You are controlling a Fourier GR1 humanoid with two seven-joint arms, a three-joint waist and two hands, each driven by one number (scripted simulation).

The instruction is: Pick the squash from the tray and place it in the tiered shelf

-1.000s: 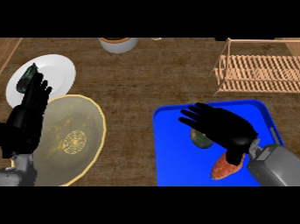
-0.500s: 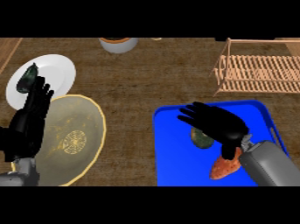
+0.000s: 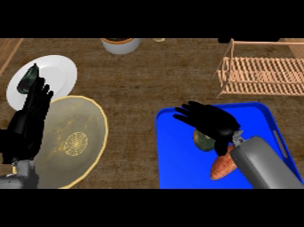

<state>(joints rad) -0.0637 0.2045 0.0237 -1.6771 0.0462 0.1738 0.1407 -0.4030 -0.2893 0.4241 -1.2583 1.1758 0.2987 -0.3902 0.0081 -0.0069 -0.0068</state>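
Resting at the left edge, our left hand [image 3: 29,122] is held up with its fingers straight and open, gripping nothing. Behind its fingertips sits a round white plate [image 3: 57,73] carrying a dark green oblong vegetable [image 3: 28,80]. Just right of that hand lies a large round olive plate with a yellow rim and a gold centre pattern [image 3: 76,139], touching the white plate's lower edge. Further back, at the counter's far edge, stands a grey round pot [image 3: 121,45]. On the right we see the blue rectangular plastic tray [image 3: 175,150]. Our right hand [image 3: 210,120] hovers over it, fingers spread and open, holding nothing. Beneath it the green-and-tan squash [image 3: 203,139] lies in the tray, partly hidden, beside an orange sweet potato [image 3: 221,166]. Beyond the tray stands the pale wooden slatted tiered shelf [image 3: 272,75].
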